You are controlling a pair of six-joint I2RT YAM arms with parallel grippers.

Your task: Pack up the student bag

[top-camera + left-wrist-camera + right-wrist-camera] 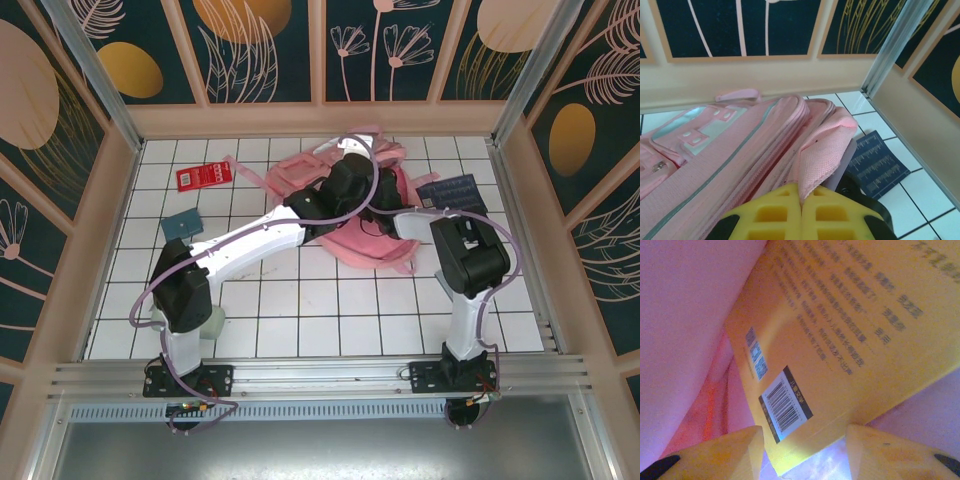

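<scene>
At the far left of the white tiled worktop a red packet lies flat near the back wall, and a small blue-grey card lies just in front of it, apart from it. The left arm stretches from the near left corner diagonally to the middle of the worktop's back half, where the student bag lies on its side, pink, its straps spread around it. In the left wrist view the left hand is clenched, its yellow fingers pressed together on a flap of the bag's pink fabric. To the right of the bag, beside it, a dark blue booklet lies flat on the tiles. The right arm comes up from the near right and bends toward the bag's right side. In the right wrist view the right hand has its fingers apart, with the corner of a yellow book between them, barcode facing the camera and pink fabric all around. I cannot tell whether they press on the book.
</scene>
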